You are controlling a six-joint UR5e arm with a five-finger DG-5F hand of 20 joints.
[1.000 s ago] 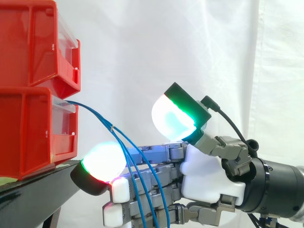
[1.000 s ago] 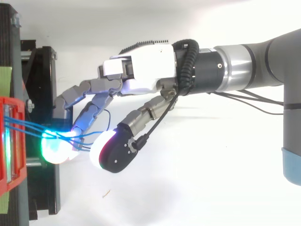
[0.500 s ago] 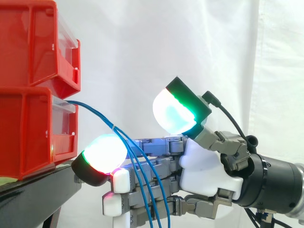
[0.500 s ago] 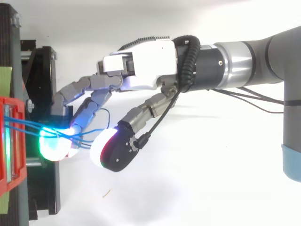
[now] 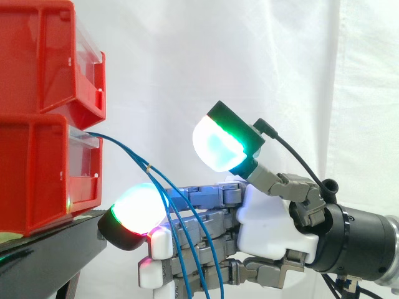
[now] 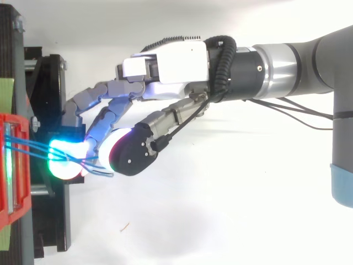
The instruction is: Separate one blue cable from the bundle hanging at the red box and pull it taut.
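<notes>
Several thin blue cables (image 5: 133,155) leave the lower red bin (image 5: 37,177) together, then fan out as they drop to the right. They hang in front of the straight fingers of my hand (image 5: 274,227), which reaches in from the right. One glowing fingertip (image 5: 136,208) lies just behind the cables near the bin's lower corner. The thumb pad (image 5: 218,143) stands raised above the fingers, apart from the cables. From above, the cables (image 6: 30,146) run from the red bin (image 6: 14,165) across the lit fingertip (image 6: 63,159), and the thumb (image 6: 129,157) sits close beside it. The hand (image 6: 165,69) is open.
A second red bin (image 5: 43,56) is stacked on the lower one. Both rest on a black stand (image 5: 53,249), whose frame (image 6: 52,221) lies under the fingertips. A white curtain hangs behind. The arm (image 6: 298,72) stretches off to the right.
The thumb has swung left toward the fingertips and the cables. The fingers have stayed under the cable bundle with only a slight shift.
</notes>
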